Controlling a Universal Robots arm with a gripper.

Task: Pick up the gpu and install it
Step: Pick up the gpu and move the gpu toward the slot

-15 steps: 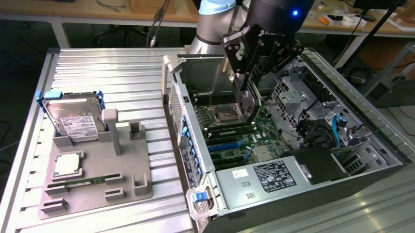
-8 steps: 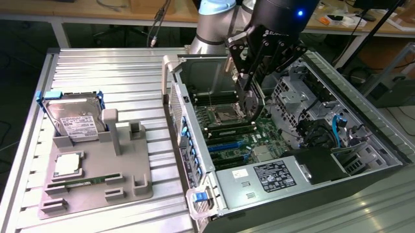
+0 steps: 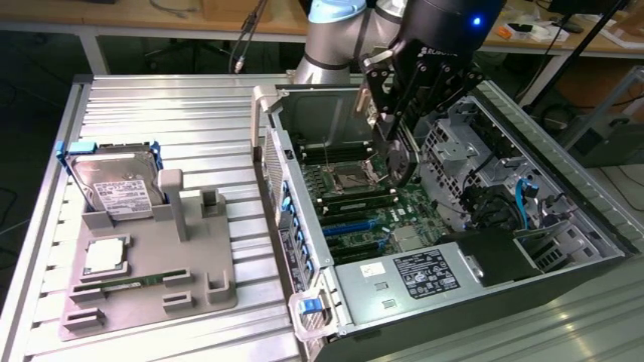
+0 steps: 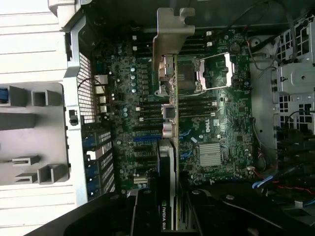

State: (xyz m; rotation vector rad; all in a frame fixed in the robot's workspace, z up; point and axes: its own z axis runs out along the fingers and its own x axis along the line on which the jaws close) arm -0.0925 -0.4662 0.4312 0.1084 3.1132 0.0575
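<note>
My gripper [image 3: 394,121] hangs over the open computer case [image 3: 302,226] and is shut on the gpu [image 3: 402,158], a dark card held on edge above the motherboard [image 3: 357,215]. The wrist view looks down the gpu [image 4: 169,152] edge-on. Its pale metal bracket [image 4: 173,29] is at the far end and its labelled edge sits between the black fingers [image 4: 147,211] of my gripper [image 4: 172,206]. The card floats above the motherboard [image 4: 123,98], over the expansion slots beside the CPU socket [image 4: 211,71], and is apart from the board.
A grey holder tray [image 3: 201,279] on the ribbed table at the exterior view's left carries a hard drive [image 3: 116,188], a processor [image 3: 105,256] and a green memory stick [image 3: 131,283]. Inside the case lie a labelled power supply [image 3: 423,271], cables and drive cages [image 3: 523,204].
</note>
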